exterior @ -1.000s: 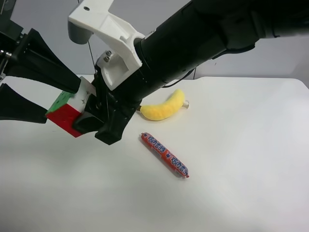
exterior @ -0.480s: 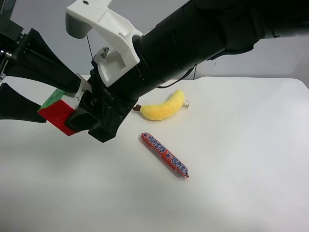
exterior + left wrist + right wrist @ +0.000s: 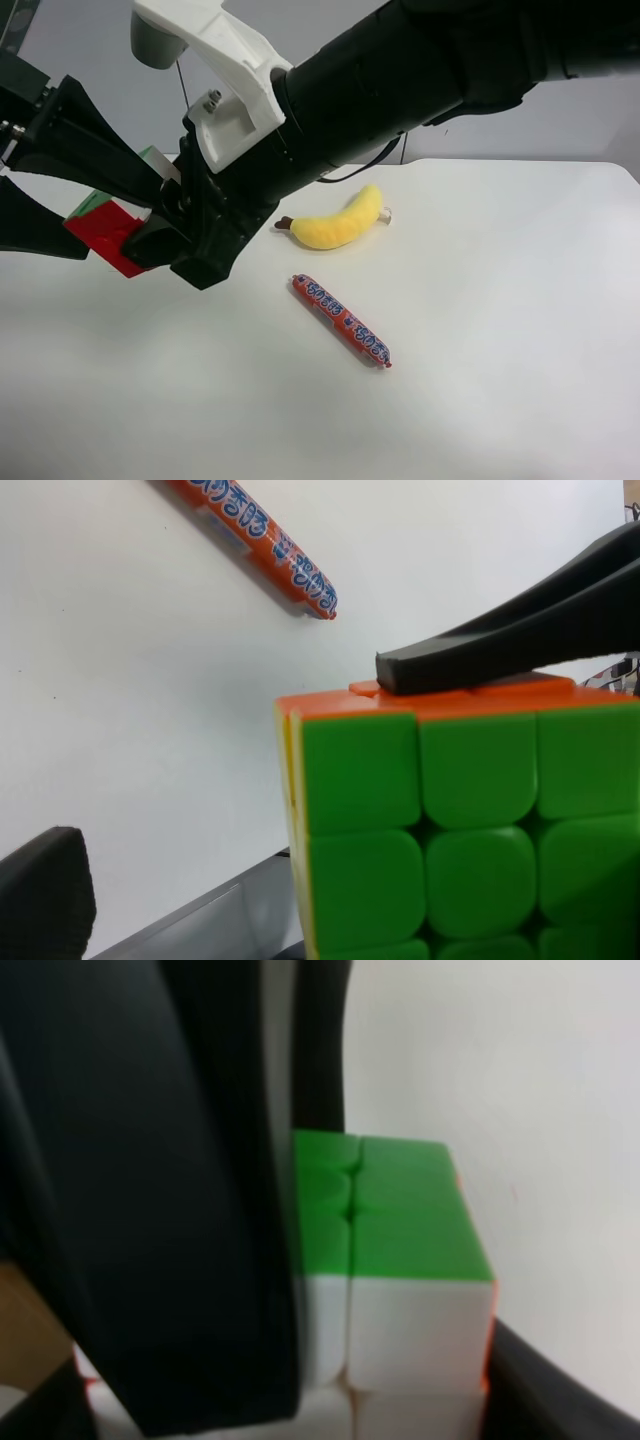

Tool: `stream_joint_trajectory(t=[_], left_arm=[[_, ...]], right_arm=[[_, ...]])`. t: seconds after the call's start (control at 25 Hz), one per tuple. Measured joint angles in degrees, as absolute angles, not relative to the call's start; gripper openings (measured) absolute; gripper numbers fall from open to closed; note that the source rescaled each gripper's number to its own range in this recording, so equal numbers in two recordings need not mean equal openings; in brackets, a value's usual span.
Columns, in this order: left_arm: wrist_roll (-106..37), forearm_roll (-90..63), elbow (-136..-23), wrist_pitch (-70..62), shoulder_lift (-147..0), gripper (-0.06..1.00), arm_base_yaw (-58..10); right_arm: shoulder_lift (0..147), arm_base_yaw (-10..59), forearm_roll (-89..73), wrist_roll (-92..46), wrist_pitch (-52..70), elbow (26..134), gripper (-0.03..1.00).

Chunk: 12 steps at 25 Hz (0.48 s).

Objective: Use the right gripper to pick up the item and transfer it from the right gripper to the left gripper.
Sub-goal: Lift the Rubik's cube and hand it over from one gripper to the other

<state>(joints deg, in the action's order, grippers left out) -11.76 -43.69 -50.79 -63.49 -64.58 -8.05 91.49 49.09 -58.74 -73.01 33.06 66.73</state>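
The item, a puzzle cube (image 3: pixel 100 232) with red and green faces showing, hangs in the air at the exterior high view's left. My right gripper (image 3: pixel 145 222), on the thick black arm with the white bracket (image 3: pixel 225 60), is shut on it. In the right wrist view the cube (image 3: pixel 405 1220) sits between dark fingers (image 3: pixel 150 1210). My left gripper (image 3: pixel 118 215) is open, with its flat plates above and below the cube. In the left wrist view the green face (image 3: pixel 470 830) fills the lower right. One plate (image 3: pixel 520 640) lies on the orange face; the other (image 3: pixel 40 890) stands apart.
A yellow plush banana (image 3: pixel 340 222) lies on the white table (image 3: pixel 500 300) behind a long orange-red sausage stick (image 3: pixel 340 320). The stick also shows in the left wrist view (image 3: pixel 255 540). The table's far edge runs along the back.
The right arm has carried the cube to the left, deeper between the left gripper's plates. The left gripper has stayed open and nearly still.
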Motion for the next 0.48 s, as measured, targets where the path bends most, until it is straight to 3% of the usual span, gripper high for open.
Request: stream_joint_trajectory(t=[0.48], left_arm=[[-11.44,-42.93,-50.79,-63.81,-64.58,1.0,-8.1]], right_arm=[[91.49,51.73,-59.57,-76.08,33.0,66.73,0.01]])
